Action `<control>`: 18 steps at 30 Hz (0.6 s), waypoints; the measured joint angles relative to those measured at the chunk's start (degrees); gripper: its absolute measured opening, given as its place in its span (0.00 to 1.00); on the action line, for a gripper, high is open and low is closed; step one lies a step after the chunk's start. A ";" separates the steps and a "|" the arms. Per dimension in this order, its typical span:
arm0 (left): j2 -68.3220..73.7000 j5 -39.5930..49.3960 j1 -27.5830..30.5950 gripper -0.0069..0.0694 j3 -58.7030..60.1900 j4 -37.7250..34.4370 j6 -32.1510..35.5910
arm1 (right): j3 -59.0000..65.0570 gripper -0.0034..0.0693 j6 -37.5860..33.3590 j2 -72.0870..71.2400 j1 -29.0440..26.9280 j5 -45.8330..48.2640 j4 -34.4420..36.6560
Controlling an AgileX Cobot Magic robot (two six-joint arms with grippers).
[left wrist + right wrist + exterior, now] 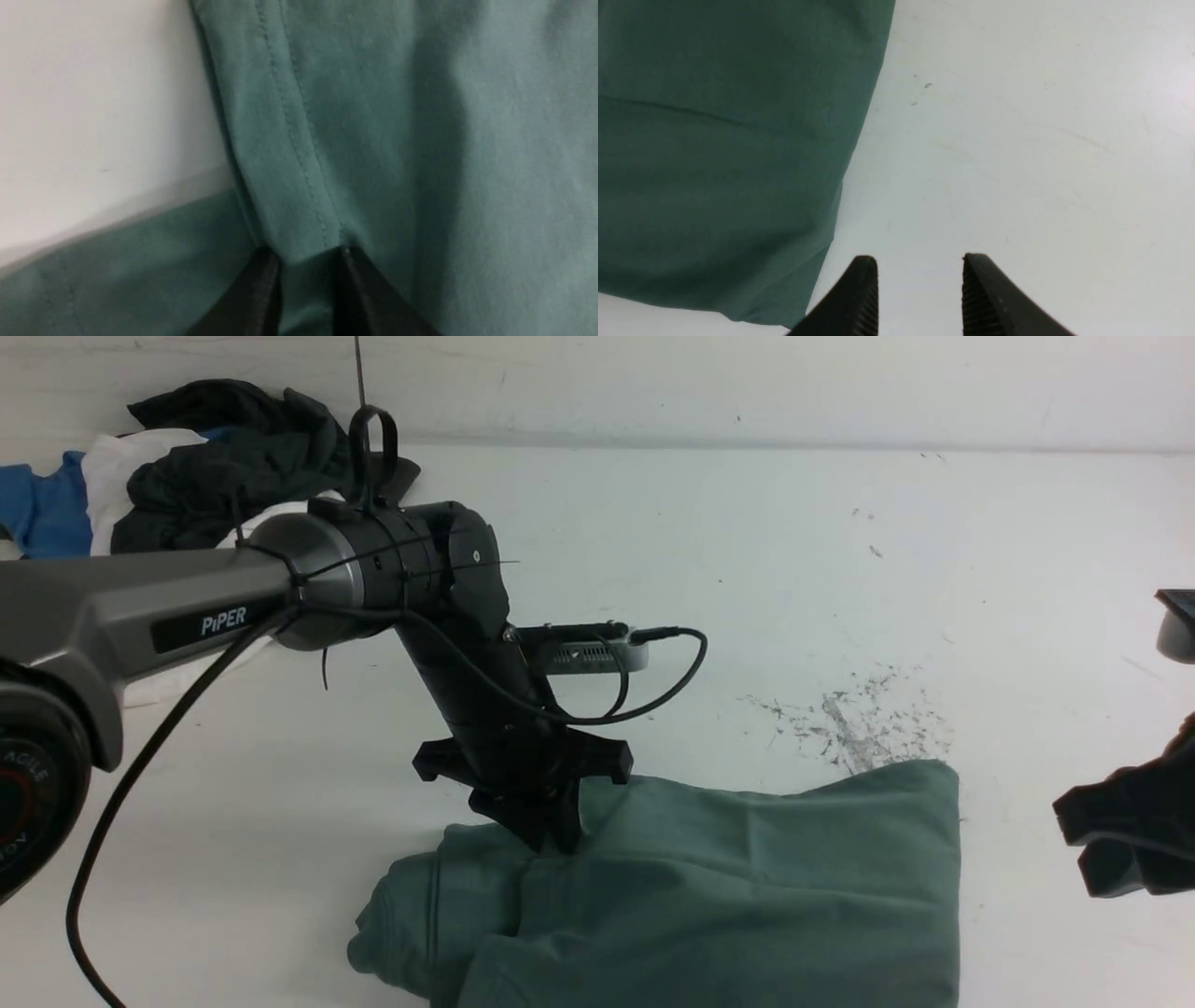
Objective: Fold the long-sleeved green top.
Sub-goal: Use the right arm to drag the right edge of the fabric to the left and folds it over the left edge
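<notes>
- The white table (840,569) spreads out beyond and to both sides of the left pincer (551,835); a patch of grey scuffs marks it off to that pincer's right.
- The green long-sleeved top (747,887) lies bunched directly under the left pincer and stretches away to its right, cut off by the front view's lower edge.
- The left arm (187,607) carries the white word "PIPER"; a round joint cover at the frame edge shows partly cut letters, hard to read.
- A heap of dark, white and blue clothes (187,467) lies far behind the left pincer.
- The left pincer, jaws narrow, pinches a stitched fold of the top (303,196) between its tips.
- The right pincer (920,280), jaws partly apart, holds nothing; it hangs over bare table just beside the top's edge (738,163).
</notes>
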 joint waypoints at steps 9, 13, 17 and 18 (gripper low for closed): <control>-2.42 1.89 4.91 0.09 -0.75 -2.16 3.34 | 0.00 0.38 0.00 0.00 0.00 0.00 0.26; -6.66 2.49 8.63 0.09 -2.71 -2.16 3.34 | 0.00 0.38 0.00 0.00 0.00 0.00 0.26; -7.81 4.79 9.65 0.09 -3.19 -0.34 3.39 | 0.00 0.38 0.00 0.00 0.00 0.00 0.26; -7.74 5.63 9.65 0.09 -3.19 0.52 3.39 | 0.00 0.38 0.00 0.00 0.00 0.00 0.26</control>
